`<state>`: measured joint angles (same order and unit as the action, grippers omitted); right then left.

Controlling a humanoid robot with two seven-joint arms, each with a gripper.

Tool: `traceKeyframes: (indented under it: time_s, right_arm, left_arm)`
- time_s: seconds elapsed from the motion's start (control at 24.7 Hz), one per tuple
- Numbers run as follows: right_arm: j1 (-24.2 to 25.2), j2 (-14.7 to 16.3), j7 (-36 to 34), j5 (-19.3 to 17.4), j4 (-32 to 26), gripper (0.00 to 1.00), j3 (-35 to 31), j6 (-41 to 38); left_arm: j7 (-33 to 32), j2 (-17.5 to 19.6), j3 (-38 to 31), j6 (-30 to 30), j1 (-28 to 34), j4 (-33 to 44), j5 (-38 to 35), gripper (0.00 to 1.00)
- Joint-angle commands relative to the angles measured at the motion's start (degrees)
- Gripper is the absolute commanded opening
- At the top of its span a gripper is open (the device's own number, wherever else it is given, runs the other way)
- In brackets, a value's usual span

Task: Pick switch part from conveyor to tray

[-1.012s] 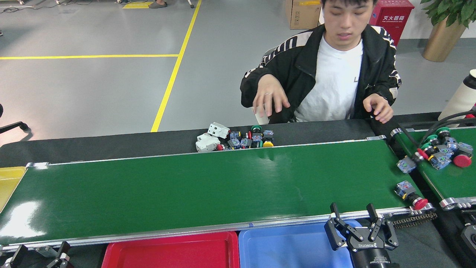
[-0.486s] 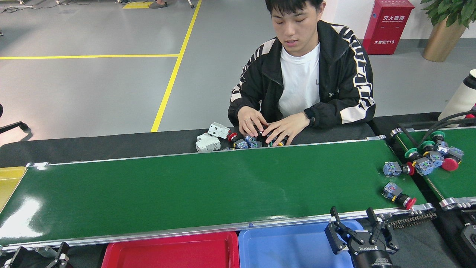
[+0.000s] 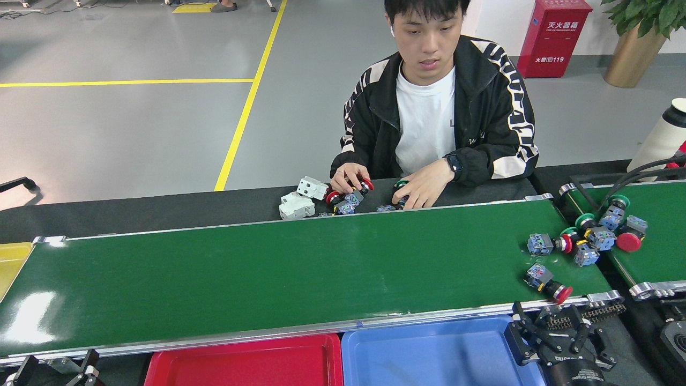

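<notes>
The switch part [image 3: 547,281] has ridden the conveyor [image 3: 300,268] leftward since a moment ago, and your right gripper [image 3: 557,343] has slid right, over the blue tray [image 3: 429,354] corner. So now the part lies just beyond it, near the belt's front edge. It has a blue block and a red button. The right gripper looks open and empty. So does the left gripper [image 3: 80,370].

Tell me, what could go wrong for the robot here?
The red-button switch lies near the belt's front rail, so it might ride past the right gripper, which is not over it yet. More switches crowd the belt's right end, so the gripper might bump or grab two.
</notes>
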<state>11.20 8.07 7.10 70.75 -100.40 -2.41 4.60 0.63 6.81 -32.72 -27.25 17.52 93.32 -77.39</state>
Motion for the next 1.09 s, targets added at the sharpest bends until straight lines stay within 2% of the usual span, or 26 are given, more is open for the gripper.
traceKeyframes:
  time_s: [0.0,0.28,0.61,0.73,0.93,0.97,1.01,1.05]
  right_arm:
    - [-0.39,0.54,0.11,0.09,-0.24,0.95,-0.40,0.14]
    - [-3.02,0.54,0.20,0.26,3.10,0.95,-0.22,0.23]
    - [-11.11,-0.34,0.28,0.79,10.57,0.92,1.09,0.41]
    - [-11.55,-0.69,0.73,0.79,11.19,0.88,2.94,0.41]
    - [-12.43,-0.78,0.81,0.70,13.65,0.87,6.28,0.41]
    - [-12.69,-0.86,0.81,0.70,13.65,0.85,6.37,0.41]
    - [-12.78,-0.78,0.90,0.70,13.82,0.78,6.46,0.41]
    - [-12.87,-0.78,0.99,0.70,14.18,0.61,6.46,0.32]
  left_arm:
    - [0.43,0.39,-0.06,-0.35,0.14,0.46,0.23,1.00]
    - [0.43,0.48,0.64,-0.35,0.50,0.46,0.14,1.00]
    - [0.43,0.39,1.17,-0.26,0.50,0.55,0.05,1.00]
    - [0.43,0.39,1.17,-0.26,0.23,0.55,0.05,1.00]
    - [0.43,0.48,1.17,-0.26,-0.12,0.46,-0.04,1.00]
    - [0.43,0.48,1.17,-0.18,-0.12,0.46,-0.12,1.00]
    - [0.43,0.48,1.17,-0.18,-0.21,0.46,-0.12,1.00]
    - [0.43,0.48,1.17,-0.09,-0.21,0.46,-0.12,1.00]
